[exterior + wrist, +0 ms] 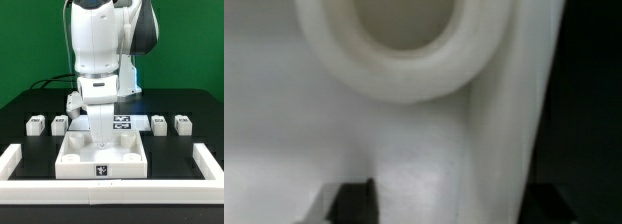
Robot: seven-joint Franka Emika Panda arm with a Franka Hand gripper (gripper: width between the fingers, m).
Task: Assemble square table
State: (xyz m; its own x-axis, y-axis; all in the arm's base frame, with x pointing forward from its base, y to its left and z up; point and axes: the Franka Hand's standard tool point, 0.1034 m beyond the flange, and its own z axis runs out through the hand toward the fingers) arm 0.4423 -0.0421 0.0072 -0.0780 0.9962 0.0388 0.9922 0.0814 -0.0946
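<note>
The square table's white slab (75, 160) lies flat near the front rail, its raised corners up and a tag on its front edge. My gripper (103, 143) reaches straight down at the slab's back wall. In the wrist view the slab (420, 130) fills the frame from very close, with a round raised socket (331, 60). My dark fingertips (358, 205) stand on either side of a white wall of it, and white fills the gap between them. Two small white tagged legs (35, 124) (59, 123) lie on the exterior view's left and two more (159, 123) (182, 123) on its right.
The marker board (124, 124) lies flat behind the slab, between the legs. A long white border rail (110, 192) runs along the front and turns back at the exterior view's left (12, 160) and right (210, 160). The table top is black.
</note>
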